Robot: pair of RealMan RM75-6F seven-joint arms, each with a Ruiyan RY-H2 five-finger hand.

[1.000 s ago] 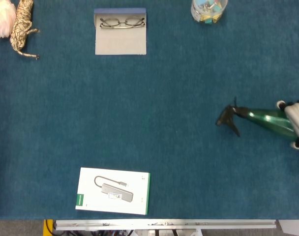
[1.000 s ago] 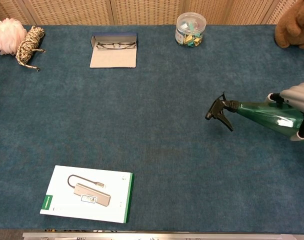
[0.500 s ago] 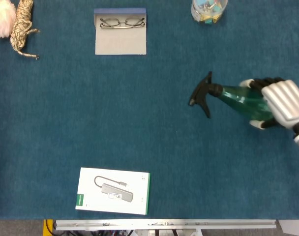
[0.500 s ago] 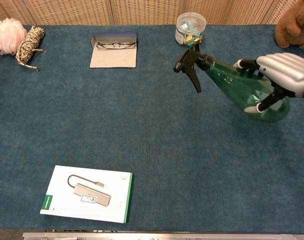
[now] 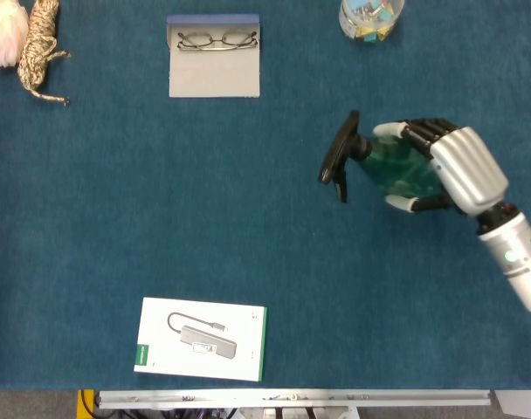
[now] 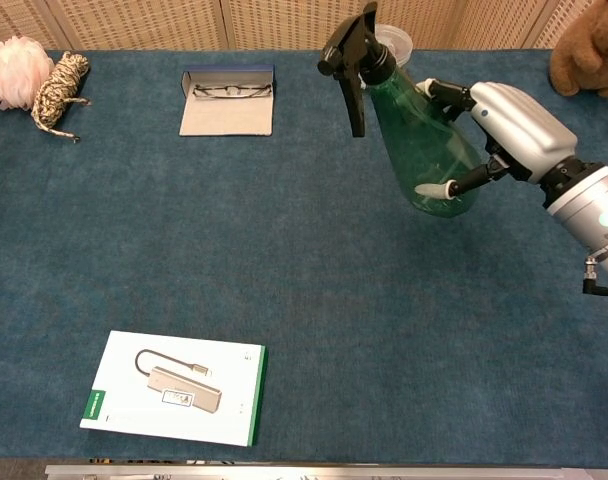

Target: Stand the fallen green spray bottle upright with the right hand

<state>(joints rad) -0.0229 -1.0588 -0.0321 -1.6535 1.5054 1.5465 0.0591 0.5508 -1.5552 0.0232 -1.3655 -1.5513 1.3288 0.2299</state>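
Observation:
My right hand (image 5: 453,166) (image 6: 509,125) grips the green spray bottle (image 6: 416,140) (image 5: 401,168) around its body. The bottle is nearly upright, leaning a little to the left, with its black trigger head (image 6: 352,55) (image 5: 339,161) on top and pointing left. Its base hangs at or just above the blue cloth at the middle right of the table; I cannot tell whether it touches. My left hand is in neither view.
A white box with a cable adapter picture (image 5: 201,340) (image 6: 174,388) lies at the front left. Glasses on a grey case (image 5: 214,54) (image 6: 227,100) sit at the back. A clip jar (image 5: 370,17), twine (image 5: 38,48) and a brown plush (image 6: 589,45) line the far edge.
My right hand has lifted the bottle from lying on the cloth at the far right, carried it leftward and tipped it to nearly upright, its head swinging up.

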